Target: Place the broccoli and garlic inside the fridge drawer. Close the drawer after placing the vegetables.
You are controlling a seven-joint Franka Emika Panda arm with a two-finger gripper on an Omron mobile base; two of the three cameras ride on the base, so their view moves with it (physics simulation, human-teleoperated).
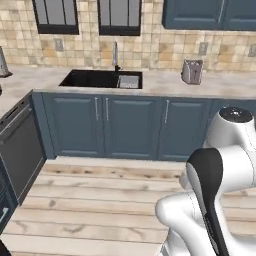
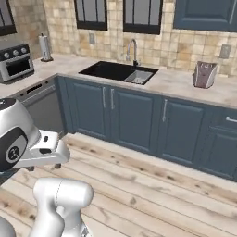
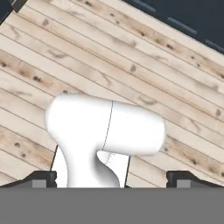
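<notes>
The broccoli, the garlic and the fridge drawer are out of view. My gripper (image 3: 111,180) points down at the pale wooden floor (image 3: 131,57). Its two dark fingertips (image 3: 43,178) stand far apart at the bottom of the hand view, so it is open with nothing held between them. In the base views my white arm (image 1: 220,170) is folded close over the base, in front of a run of blue cabinets (image 1: 130,125).
A black sink (image 1: 101,79) with a faucet is set in the counter straight ahead, and a toaster (image 1: 192,71) stands to its right. A dishwasher front (image 1: 20,145) lies to the left. A toaster oven (image 2: 16,62) and a paper roll (image 2: 45,47) stand on the left counter.
</notes>
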